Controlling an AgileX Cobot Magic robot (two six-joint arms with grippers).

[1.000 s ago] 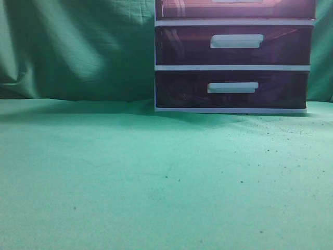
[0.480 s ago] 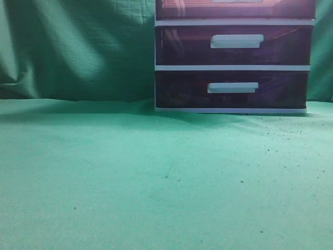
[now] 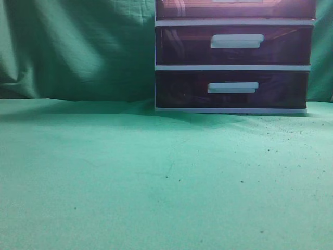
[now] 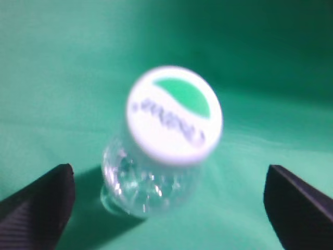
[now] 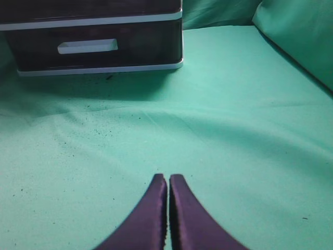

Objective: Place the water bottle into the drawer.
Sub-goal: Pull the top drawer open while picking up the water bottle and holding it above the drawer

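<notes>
left hand poised over upright bottle, grasp not yet made

findings: in the left wrist view my left hand [image 4: 169, 208] is spread wide, its two dark fingertips [image 4: 39, 195] at the lower corners of the frame, well apart from each other and holding nothing. the water bottle [image 4: 156, 172] stands upright on the green-covered counter [image 4: 52, 78] between them, seen from above, its white cap [image 4: 174, 114] with a green mark towards the camera. the view is blurred, so i cannot read the cap's print. neither fingertip touches the bottle.

my right hand [image 5: 168, 208] has its fingers pressed together with nothing between them, low over the counter and facing the drawer unit [image 5: 93, 39].

the bottle does not show in the exterior view. there the drawer [image 3: 235, 8] is cut by the top edge of the frame; it looks pushed in, though i cannot confirm this.

assessment: the step in hand is the grasp. the bottle sits slightly left of the midline between the fingertips, so i would centre the hand first, then descend until the fingers bracket the clear body below the cap, not the cap itself. close evenly; an early touch on one side could tip it. the drawer likely needs opening by the right hand.
</notes>
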